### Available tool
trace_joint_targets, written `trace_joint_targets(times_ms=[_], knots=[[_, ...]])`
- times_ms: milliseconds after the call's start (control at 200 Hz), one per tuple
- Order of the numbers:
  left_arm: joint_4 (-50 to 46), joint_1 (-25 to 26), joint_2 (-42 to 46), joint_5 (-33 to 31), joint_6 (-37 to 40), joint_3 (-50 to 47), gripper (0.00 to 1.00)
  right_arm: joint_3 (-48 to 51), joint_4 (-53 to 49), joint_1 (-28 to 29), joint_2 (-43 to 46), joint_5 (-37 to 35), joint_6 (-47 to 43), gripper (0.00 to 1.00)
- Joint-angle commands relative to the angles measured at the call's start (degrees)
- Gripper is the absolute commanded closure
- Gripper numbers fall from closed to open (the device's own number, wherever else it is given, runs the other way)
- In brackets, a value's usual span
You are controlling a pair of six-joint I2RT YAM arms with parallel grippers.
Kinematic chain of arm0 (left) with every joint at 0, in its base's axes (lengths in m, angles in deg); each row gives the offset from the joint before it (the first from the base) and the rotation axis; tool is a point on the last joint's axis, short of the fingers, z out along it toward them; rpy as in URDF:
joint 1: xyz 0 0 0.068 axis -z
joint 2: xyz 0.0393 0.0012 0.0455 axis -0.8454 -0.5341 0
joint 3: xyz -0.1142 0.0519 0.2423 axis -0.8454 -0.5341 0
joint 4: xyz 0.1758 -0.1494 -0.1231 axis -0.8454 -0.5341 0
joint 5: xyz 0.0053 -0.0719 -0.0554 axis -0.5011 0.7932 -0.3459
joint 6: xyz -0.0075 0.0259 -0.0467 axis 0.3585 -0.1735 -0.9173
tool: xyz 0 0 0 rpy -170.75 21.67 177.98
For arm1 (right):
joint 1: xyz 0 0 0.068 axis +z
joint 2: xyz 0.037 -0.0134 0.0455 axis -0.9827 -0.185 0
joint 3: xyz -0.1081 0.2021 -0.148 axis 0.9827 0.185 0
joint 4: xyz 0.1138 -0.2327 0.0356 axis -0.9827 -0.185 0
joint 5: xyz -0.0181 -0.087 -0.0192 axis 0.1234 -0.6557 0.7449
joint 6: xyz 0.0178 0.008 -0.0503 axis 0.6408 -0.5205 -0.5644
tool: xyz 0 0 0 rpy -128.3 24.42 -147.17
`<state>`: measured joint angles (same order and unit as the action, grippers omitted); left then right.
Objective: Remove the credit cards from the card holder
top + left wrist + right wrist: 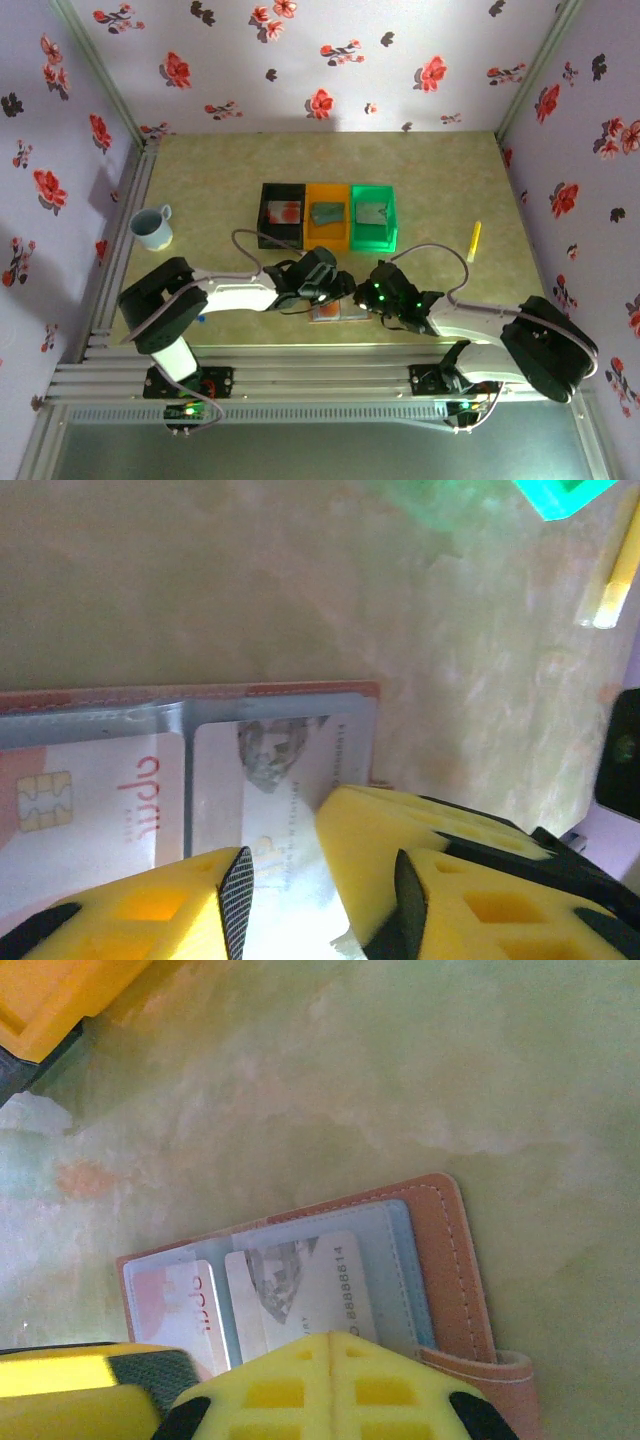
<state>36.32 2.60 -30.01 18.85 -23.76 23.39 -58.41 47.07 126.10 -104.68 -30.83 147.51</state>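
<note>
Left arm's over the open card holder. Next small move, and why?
Probably close the left gripper on the grey-patterned card's near end. Its fingers stand apart over that end. That card and the chip card sit sleeved in the card holder, and the shut right gripper seems to pin the holder.

Open pinkish-tan folding card holder [335, 313] lies flat on the mottled beige table [220, 180].

Above it: left gripper [338, 290], jaws apart, and right gripper [378, 300], closed, crowd the top and near side.

Beyond it: a row of black plastic bin [282, 215], orange plastic bin [327, 215] and green plastic bin [373, 215], with a bare strip between.

Far left of it: pale handled mug [152, 228].

Far right of it: slim yellow stick [474, 240].

Bare table lies open on both flanks.
</note>
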Motion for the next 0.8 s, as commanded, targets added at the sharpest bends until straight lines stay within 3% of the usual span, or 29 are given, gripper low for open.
trace_joint_targets(times_ms=[0, 795], knots=[[4.9, 0.5, -1.3, 1.2, -2.8, -0.8, 0.56, 0.7, -0.9, 0.1, 0.2, -1.5, 0.5, 1.00], [-6.6, 0.6, -1.9, -1.4, 1.1, -1.9, 0.58, 0.6, -2.2, 0.0, 3.5, -1.3, -1.2, 1.00]])
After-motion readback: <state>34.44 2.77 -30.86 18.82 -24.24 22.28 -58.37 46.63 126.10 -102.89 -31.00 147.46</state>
